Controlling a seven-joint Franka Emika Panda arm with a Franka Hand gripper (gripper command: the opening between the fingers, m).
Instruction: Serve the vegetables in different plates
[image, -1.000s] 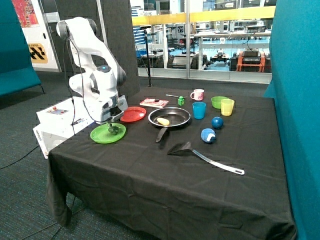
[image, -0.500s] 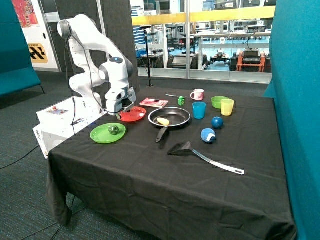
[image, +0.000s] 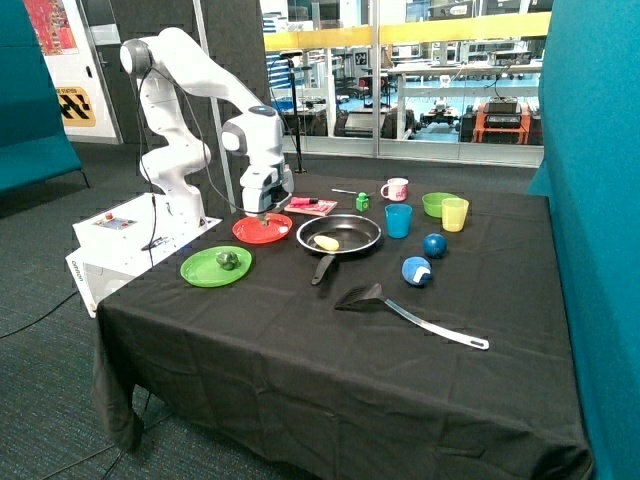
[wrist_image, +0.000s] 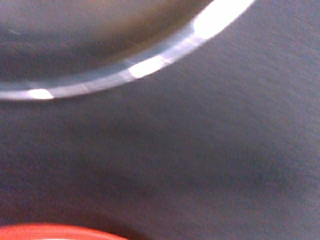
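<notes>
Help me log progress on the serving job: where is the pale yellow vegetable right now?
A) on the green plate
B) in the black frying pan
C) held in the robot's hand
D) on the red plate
B: the pale yellow vegetable lies inside the black frying pan, while the hand hangs over the red plate, which is bare, and only the dark green vegetable sits on the green plate.

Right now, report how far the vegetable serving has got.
Done: the dark green vegetable lies on the green plate. In hand: the gripper hovers over the red plate, carrying nothing that shows. Left: the pale yellow vegetable lies in the black frying pan and must go onto the red plate.
</notes>
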